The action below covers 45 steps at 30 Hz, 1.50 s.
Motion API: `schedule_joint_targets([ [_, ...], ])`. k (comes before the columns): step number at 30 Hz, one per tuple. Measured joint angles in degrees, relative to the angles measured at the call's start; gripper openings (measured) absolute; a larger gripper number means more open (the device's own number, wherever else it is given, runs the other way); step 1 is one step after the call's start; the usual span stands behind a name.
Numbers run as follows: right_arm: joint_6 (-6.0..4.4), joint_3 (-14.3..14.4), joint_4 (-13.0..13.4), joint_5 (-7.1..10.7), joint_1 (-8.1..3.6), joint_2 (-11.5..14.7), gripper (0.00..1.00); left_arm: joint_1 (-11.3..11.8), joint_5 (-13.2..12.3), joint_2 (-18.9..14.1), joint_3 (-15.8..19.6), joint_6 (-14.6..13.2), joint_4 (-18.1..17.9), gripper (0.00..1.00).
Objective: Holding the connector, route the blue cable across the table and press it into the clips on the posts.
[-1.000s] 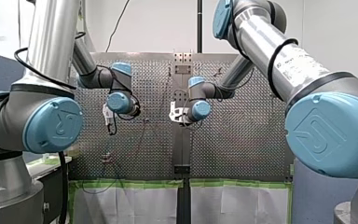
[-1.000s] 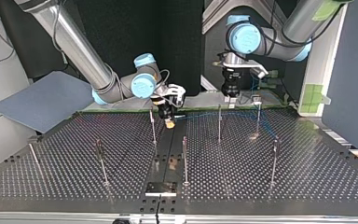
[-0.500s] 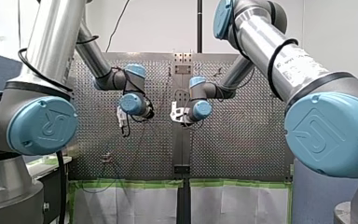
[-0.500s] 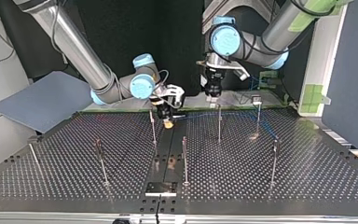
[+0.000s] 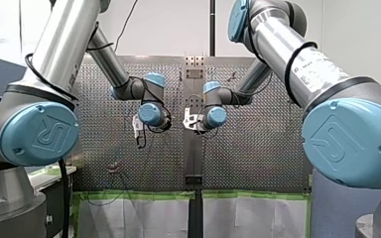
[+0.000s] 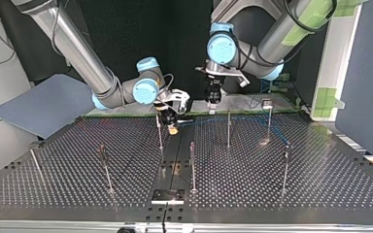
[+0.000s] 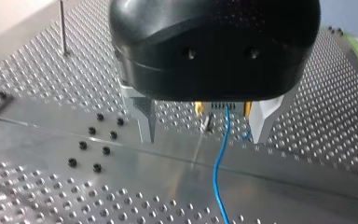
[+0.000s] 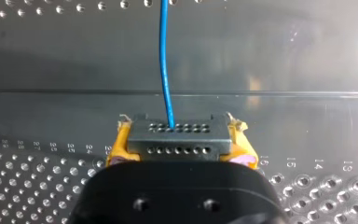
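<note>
Blue cable (image 8: 164, 60) exits grey multi-hole connector (image 8: 177, 138) clamped in right gripper (image 8: 177, 147) jaws; left gripper (image 7: 204, 139) jaws apart astride cable; thin metal posts (image 6: 228, 128) nearby.

Right wrist view: connector's (image 8: 179, 139) rear sat hidden under right gripper's (image 8: 179, 145) black body; blue cable (image 8: 164, 60) ran off picture's edge. Top view: clips (image 6: 267, 104) on posts (image 6: 228, 130) were too small to tell whether cable sat in them. Front view: cable was too thin to trace.

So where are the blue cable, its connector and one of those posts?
blue cable (image 8: 164, 60): right wrist view, mid-length of the strand.
connector (image 8: 179, 140): right wrist view, its holed face.
post (image 6: 228, 130): top view, middle of its shaft.
</note>
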<state>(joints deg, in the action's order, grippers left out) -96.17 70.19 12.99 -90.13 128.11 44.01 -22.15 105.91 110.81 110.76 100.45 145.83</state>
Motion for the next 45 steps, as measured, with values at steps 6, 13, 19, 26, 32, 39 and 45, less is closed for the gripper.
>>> schedule_joint_targets([
  [6, 0.0, 0.0, 0.11, -0.04, -0.05, 0.0, 0.0, 0.09, 0.78, 3.33, -3.31, -0.06, 0.32, 1.0],
  [13, 0.0, 0.0, 0.2, -0.05, -0.04, -0.07, 0.0, 0.52, 0.88, 4.87, -4.96, 0.08, 0.26, 1.0],
  [19, 0.0, 0.0, 0.19, -0.05, -0.05, -0.16, 0.0, 0.98, 0.83, 4.97, -6.13, 0.39, 0.26, 1.0],
  [26, -0.07, 0.0, 0.19, -0.05, -0.05, -0.19, 0.0, 1.51, -0.05, 5.0, -7.35, 0.53, 1.15, 1.0],
  [32, -0.39, 0.0, 0.2, 0.53, -0.05, -0.19, 0.0, 2.68, -1.46, 5.22, -8.34, 0.84, 3.3, 1.0],
  [39, -0.75, 0.0, 0.2, 0.84, 0.09, -0.18, 0.0, 2.77, -1.26, 7.82, -10.92, 0.8, 5.84, 1.0],
  [45, -0.81, 0.0, 0.14, 0.96, 0.24, -0.18, 0.0, 2.23, 0.58, 10.57, -13.0, 0.72, 5.27, 1.0],
])
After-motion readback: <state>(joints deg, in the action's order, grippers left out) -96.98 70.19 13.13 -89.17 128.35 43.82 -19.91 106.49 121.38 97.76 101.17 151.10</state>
